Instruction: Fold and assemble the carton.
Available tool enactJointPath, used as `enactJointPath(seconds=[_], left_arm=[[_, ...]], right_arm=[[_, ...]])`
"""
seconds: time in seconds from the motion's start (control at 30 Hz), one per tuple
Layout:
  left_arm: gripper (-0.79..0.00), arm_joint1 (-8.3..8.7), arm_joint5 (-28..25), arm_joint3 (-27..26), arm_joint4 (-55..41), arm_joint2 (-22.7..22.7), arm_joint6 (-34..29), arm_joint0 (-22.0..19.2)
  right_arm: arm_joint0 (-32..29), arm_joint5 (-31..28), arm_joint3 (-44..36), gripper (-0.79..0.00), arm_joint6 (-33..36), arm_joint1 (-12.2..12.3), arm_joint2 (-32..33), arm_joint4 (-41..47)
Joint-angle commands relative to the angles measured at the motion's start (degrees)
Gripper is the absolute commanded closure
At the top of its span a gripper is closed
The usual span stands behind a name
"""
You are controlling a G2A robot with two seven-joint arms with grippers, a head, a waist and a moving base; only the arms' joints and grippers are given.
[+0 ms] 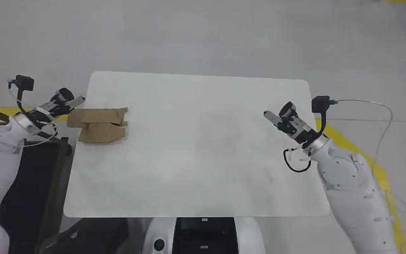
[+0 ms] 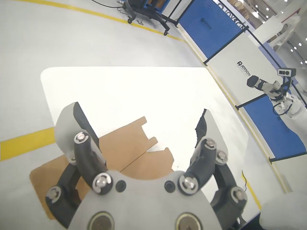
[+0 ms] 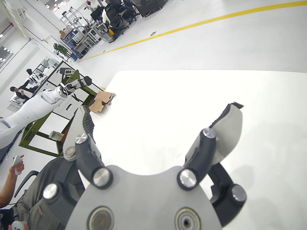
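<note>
Carton [image 1: 98, 126] is lying flat and unfolded at the left edge of the white surface [image 1: 203, 159]. It is a brown cardboard sheet, and its notched flaps are pointing toward the middle. Its outer end is sticking out past the surface's edge. In the left wrist view the carton [image 2: 134, 144] is showing a line running lengthwise through it; whether that is a crease or the border of two layers cannot be told.

The left claw [image 1: 79, 101] is hanging just beside the carton's outer corner. From its own camera the left claw [image 2: 141, 111] is standing spread wide with nothing between its fingers, and the cardboard is lying below it. It is not touching the sheet.

The right claw [image 1: 276, 112] is sitting over the right side of the surface, well apart from the carton. In its own view the right claw [image 3: 159, 108] is also spread and gripping nothing. The carton [image 3: 102, 100] is showing small at the far edge of the surface [image 3: 191, 92].

A yellow line [image 3: 191, 25] is curving across the pale floor beyond the surface.
</note>
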Motion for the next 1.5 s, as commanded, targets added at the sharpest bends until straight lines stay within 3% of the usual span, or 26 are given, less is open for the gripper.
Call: enactJointPath(seconds=[0.0, 0.23, 0.77, 1.07, 1.47], left_arm=[[-0.785, 0.28, 0.0, 2.8, -0.5, -0.4, -2.7, -0.8], [-0.785, -0.13, 0.0, 9.6, -1.3, 0.2, -5.7, -3.5], [-0.785, -0.17, 0.0, 9.8, -1.5, 0.3, -5.8, -3.6], [-0.785, 0.14, 6.8, 13.0, 3.1, -0.4, -3.8, -2.8], [-0.785, -3.51, 10.4, 19.0, 7.6, 5.3, -4.3, -8.2]], right_arm=[[0.0, 0.0, 0.0, -0.785, 0.0, 0.0, 0.0, 0.0], [0.0, 0.0, 0.0, -0.785, 0.0, 0.0, 0.0, 0.0], [0.0, 0.0, 0.0, -0.785, 0.0, 0.0, 0.0, 0.0], [0.0, 0.0, 0.0, -0.785, 0.0, 0.0, 0.0, 0.0], [0.0, 0.0, 0.0, -0.785, 0.0, 0.0, 0.0, 0.0]])
